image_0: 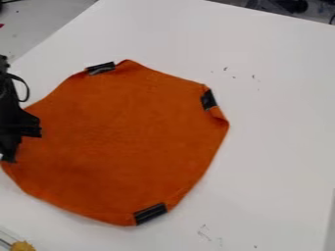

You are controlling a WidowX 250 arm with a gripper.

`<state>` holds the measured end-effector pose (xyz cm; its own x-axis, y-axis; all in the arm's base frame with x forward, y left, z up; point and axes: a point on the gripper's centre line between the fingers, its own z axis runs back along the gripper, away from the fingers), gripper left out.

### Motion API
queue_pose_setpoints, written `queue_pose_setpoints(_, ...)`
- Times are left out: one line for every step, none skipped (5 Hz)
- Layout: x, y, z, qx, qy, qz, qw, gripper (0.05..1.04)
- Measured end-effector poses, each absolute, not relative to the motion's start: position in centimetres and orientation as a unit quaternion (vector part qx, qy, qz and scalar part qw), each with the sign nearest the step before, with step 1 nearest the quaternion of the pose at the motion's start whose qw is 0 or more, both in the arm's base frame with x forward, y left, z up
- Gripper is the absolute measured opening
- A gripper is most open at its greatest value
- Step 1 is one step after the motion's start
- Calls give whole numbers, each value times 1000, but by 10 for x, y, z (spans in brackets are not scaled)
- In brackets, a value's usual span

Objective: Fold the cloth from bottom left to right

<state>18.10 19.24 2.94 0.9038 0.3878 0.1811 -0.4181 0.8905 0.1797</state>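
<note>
Here we are, then: a roughly round orange fabric cloth [124, 142] lies spread on the white, smooth-topped bench [281, 162], and the black two-finger claw [21, 137] is over its left side. Is it clamped on the fabric or not? From here, I can't tell.

The fold looks all to be done, and that lower left edge is the one to watch. Pinch too shallow and the fabric could slip out on the lift; press too deep and the claw might shove it into wrinkles or scrape the bench. Grab too far in from the edge and a flap could trail behind, leaving a lopsided fold.

Look at the black strips on the rim, at the top [101, 67], the right [208, 99] and the bottom [150, 213]: if they're stiff, they could resist the bend. The rim is already puckered beside the right one. And with nothing visibly pinning the far side, a hard tug might drag the whole cloth across instead of folding it.
</note>
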Motion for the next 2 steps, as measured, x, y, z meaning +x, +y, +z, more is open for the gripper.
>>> queue_pose_setpoints(172,198,59,149,-62,214,964,69)
queue_pose_setpoints(189,186,77,166,-46,197,965,68)
